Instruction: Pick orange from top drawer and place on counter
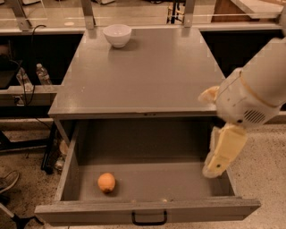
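Note:
The orange point(106, 182) lies on the floor of the open top drawer point(147, 210), near its front left corner. The drawer is pulled fully out, and its black handle point(149, 219) shows at the centre of the front panel. The counter point(143, 71) is the grey top of the cabinet above it. My gripper point(215, 169) hangs down from the white arm point(254, 94) at the drawer's right side, its tip just inside the right wall. It is well to the right of the orange and holds nothing that I can see.
A white bowl point(117, 35) stands at the counter's back left. Metal posts point(88, 13) rise behind the counter. A water bottle point(43, 74) and cables sit on the left shelf. A shoe point(8, 180) is on the speckled floor at left.

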`<state>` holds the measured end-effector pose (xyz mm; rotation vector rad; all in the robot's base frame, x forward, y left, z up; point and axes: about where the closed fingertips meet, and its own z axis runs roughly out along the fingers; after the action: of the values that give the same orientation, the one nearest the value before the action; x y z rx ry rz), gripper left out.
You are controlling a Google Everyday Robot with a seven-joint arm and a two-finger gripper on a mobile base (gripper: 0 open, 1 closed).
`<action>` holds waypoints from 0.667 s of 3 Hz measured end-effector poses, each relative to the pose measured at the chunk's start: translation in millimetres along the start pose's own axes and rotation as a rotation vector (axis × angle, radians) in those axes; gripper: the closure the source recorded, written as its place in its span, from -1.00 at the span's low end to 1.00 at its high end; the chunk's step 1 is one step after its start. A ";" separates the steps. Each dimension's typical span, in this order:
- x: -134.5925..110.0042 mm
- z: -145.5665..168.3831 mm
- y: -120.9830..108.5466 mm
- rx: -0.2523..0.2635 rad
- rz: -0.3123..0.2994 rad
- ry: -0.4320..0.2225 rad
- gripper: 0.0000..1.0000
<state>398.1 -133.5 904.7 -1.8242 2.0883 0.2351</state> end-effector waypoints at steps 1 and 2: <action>-4.1 34.6 30.5 -0.051 0.008 -0.021 -1.00; -1.9 39.7 34.3 -0.063 0.011 -0.016 -1.00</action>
<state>370.8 -112.4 865.1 -1.8400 2.1032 0.3210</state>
